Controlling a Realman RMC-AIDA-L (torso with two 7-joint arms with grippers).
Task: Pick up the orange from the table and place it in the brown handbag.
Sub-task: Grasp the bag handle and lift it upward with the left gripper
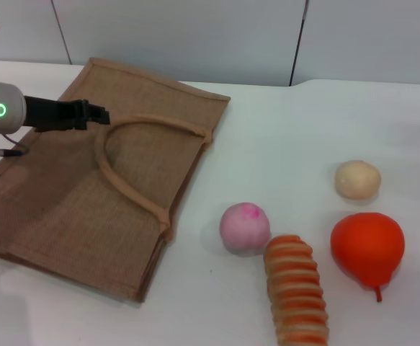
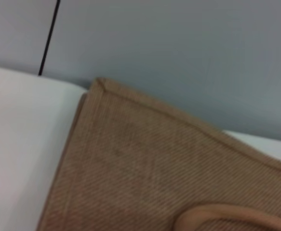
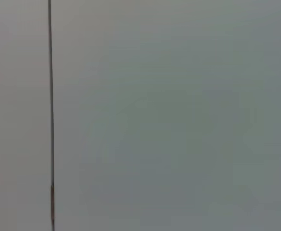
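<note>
The orange [image 1: 367, 245] is a glossy orange-red fruit with a small stemmed tip. It lies on the white table at the front right. The brown handbag [image 1: 73, 202] lies flat at the left, with its loop handle [image 1: 123, 184] facing the fruits. My left gripper [image 1: 98, 114] hovers over the bag's upper part, close to the handle's far end and well away from the orange. The left wrist view shows the bag's corner [image 2: 145, 163] and part of a handle [image 2: 227, 216]. My right gripper is out of view; its wrist view shows only the wall.
A pink ball [image 1: 245, 227], an orange-and-cream ribbed roll [image 1: 295, 288] and a pale beige ball [image 1: 357, 179] lie around the orange. The roll lies just left of it. A grey panelled wall [image 1: 195, 36] stands behind the table.
</note>
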